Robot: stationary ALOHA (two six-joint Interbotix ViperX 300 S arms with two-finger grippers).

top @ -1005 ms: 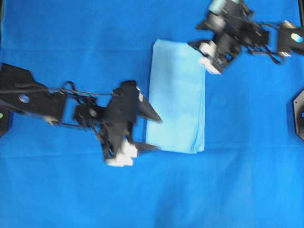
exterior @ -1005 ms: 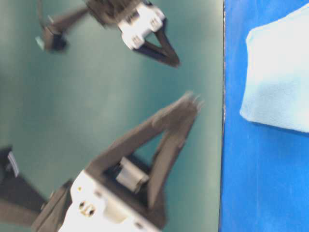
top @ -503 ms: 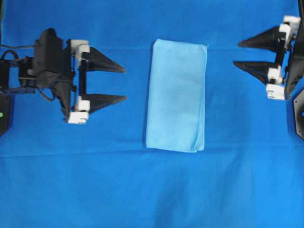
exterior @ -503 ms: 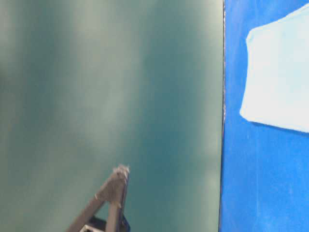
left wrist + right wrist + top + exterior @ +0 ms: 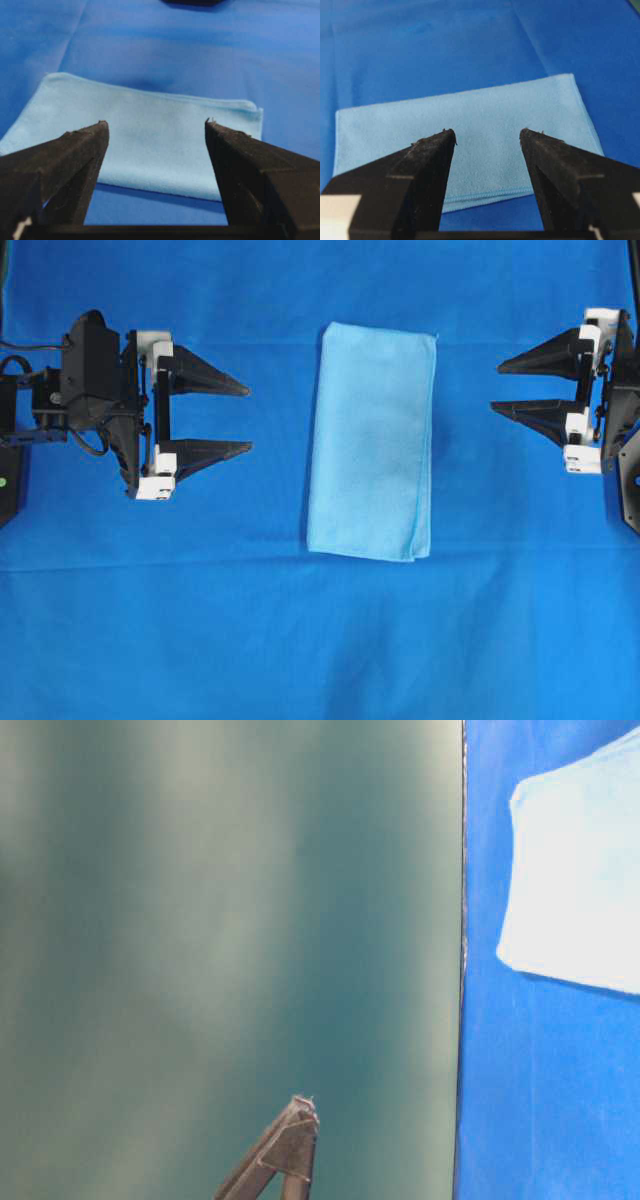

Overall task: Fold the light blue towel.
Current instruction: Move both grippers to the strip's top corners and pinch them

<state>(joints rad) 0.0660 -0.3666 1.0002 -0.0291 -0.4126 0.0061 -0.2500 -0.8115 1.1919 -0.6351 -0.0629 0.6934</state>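
Observation:
The light blue towel point(image 5: 372, 440) lies folded into a narrow upright rectangle in the middle of the dark blue table covering point(image 5: 300, 640); it also shows in the table-level view point(image 5: 580, 870) and both wrist views point(image 5: 150, 145) point(image 5: 470, 125). My left gripper point(image 5: 248, 418) hangs open well to the towel's left, its fingers pointing at the towel, nothing between them. My right gripper point(image 5: 495, 388) hangs open far to the right, likewise empty and pointing at the towel. In the wrist views the left gripper point(image 5: 156, 122) and right gripper point(image 5: 487, 131) frame the towel's long edges from a distance.
A black base plate point(image 5: 630, 485) sits at the right edge and another dark base point(image 5: 8, 480) at the left edge. One finger tip point(image 5: 295, 1120) pokes up at the bottom of the table-level view against a green wall point(image 5: 200, 920).
Both arms have pulled back from the towel's edges to the far sides and levelled out. The towel lies folded as before, let go by both grippers.

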